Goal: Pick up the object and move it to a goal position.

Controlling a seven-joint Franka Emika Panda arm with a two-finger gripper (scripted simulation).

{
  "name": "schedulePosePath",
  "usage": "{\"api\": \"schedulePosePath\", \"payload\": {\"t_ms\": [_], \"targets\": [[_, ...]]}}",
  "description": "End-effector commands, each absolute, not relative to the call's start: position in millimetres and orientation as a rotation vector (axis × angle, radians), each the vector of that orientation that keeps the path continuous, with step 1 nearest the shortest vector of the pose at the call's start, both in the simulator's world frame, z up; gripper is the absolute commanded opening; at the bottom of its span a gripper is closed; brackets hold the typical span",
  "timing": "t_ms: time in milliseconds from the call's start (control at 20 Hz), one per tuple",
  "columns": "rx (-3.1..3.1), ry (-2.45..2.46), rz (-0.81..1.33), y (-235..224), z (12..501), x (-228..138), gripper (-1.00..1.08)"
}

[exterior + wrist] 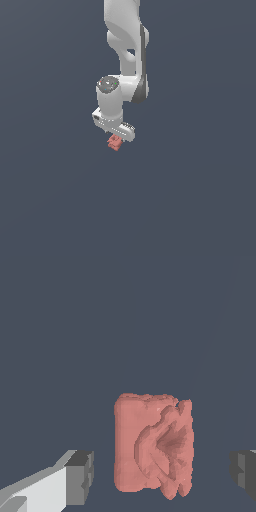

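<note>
Grey fingertips (80, 476) sit wide apart, jaws open, not touching the salmon-red block (152, 446) standing between them. Its long axis runs twelve to six, across the closing line. From outside, the block (114, 143) sits directly beneath the gripper (119, 134).

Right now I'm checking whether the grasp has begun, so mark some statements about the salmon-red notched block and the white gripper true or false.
1. The salmon-red notched block lies between the white gripper's two dark fingertip pads. True.
2. The pads are pressed against the block's sides. False: the wrist view shows a gap on each side, so the jaws stand open.
3. The block has one smooth face and one deeply notched part. True.
4. Several other objects lie around the block. False: only the plain dark surface shows.
5. In the exterior view the block sits just below the gripper. True.
</note>
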State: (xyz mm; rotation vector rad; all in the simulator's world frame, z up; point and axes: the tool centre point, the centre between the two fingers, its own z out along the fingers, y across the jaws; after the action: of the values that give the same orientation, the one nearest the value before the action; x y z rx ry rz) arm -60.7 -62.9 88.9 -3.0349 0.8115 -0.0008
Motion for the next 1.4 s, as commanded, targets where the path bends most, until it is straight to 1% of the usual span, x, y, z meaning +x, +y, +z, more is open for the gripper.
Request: {"api": "schedulePosePath", "payload": {"t_ms": [0, 250, 500, 550, 1100, 1350], "targets": [[-3.035, 0.814, 0.001, -63.2, 78.2, -61.6, 1.00], [-3.033, 0.818, 0.000, -63.4, 55.8, -62.2, 1.00], [-3.033, 0.819, 0.000, -63.4, 48.9, -61.5, 1.00], [-3.033, 0.819, 0.000, -63.4, 48.9, -61.5, -1.00], [-3.033, 0.818, -0.002, -62.7, 49.8, -60.9, -1.00], [-3.033, 0.818, -0.002, -51.6, 52.4, -57.6, -1.00]]}}
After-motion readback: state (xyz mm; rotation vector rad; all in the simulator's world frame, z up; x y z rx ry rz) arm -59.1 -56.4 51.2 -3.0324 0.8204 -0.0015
